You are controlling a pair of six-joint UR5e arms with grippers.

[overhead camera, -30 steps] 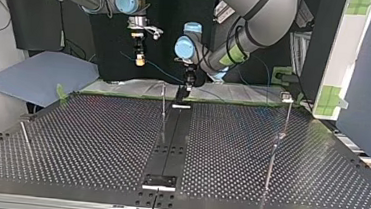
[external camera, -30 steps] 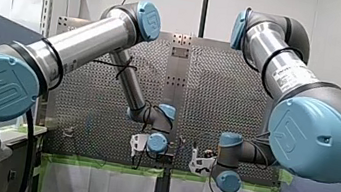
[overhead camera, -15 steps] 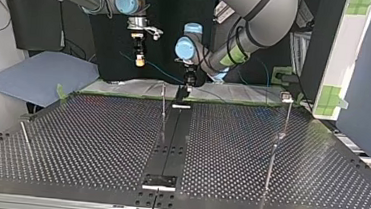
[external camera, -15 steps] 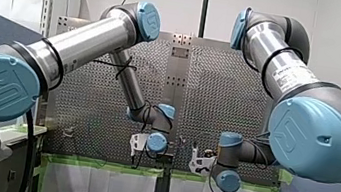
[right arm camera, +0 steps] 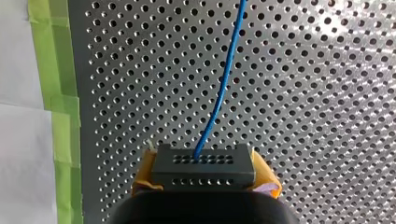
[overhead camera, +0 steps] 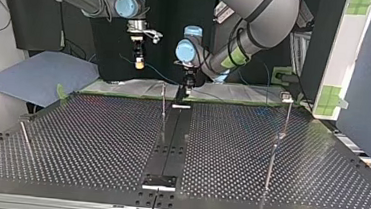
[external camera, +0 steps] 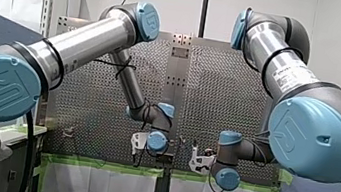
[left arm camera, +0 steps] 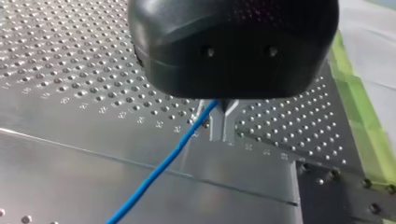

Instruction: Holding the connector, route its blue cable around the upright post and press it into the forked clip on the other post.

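The perforated table (overhead camera: 95,142) has a thin upright post (overhead camera: 163,100) near its far edge. A second post (overhead camera: 286,115) stands well apart from it. Behind them, my left gripper (left arm camera: 219,131) pinches the blue cable (left arm camera: 159,170). My right gripper (right arm camera: 204,176) is up high and squeezes the connector (right arm camera: 203,163) between yellow pads (right arm camera: 265,179).

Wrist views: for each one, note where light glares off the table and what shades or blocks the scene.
Left wrist view: the black housing of my left tool hides where the blue cable starts, and the table carries a soft sheen. Right wrist view: glare brightens the table to one side of the blue cable, while the connector in my right tool stays dark.
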